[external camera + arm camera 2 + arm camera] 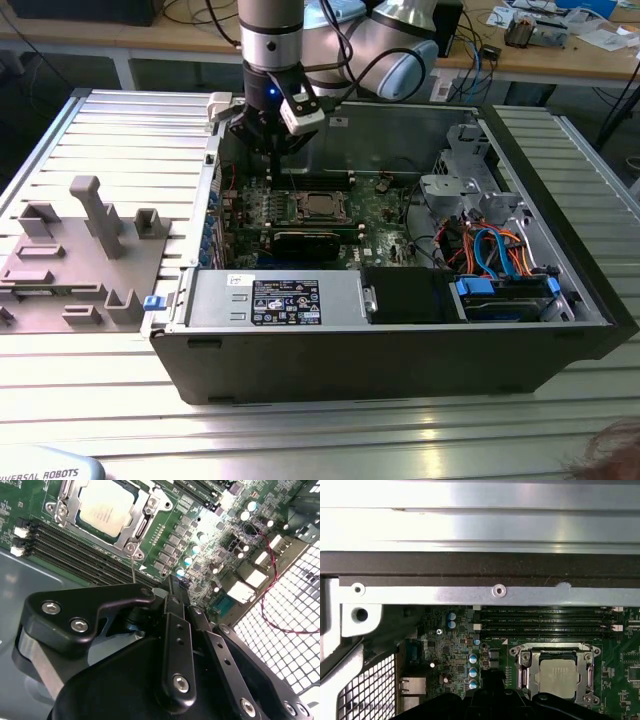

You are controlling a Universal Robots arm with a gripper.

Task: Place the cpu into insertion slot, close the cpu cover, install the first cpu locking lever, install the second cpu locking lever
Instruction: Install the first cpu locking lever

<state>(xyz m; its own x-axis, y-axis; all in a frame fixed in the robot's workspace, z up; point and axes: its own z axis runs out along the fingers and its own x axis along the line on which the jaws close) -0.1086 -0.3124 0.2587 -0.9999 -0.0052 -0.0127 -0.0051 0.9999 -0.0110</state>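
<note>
Much of the gripper is sitting too close to the lens in the second wrist view, so its black linkages are crowding out the near half of that picture; the fingers appear to be drawn together at the tip with nothing between them. In the exterior view the gripper is hanging over the rear of the open computer case, above the green circuit board, and its tips are hard to make out against the dark interior.

In the first wrist view the gripper's black body is cutting off the near edge of the cpu cover, and a metal bar of the case is hiding everything beyond the black memory slots.

The cpu is lying flat in the insertion slot, its silver-grey top showing through the square window of the cover, which is lying down over it (the upper part is running out of the second wrist view). A thin wire lever is standing away from the socket corner, toward the gripper. Whether the other lever is latched cannot be told.

In the exterior view the cpu is showing as a small pale square mid-board.
</note>
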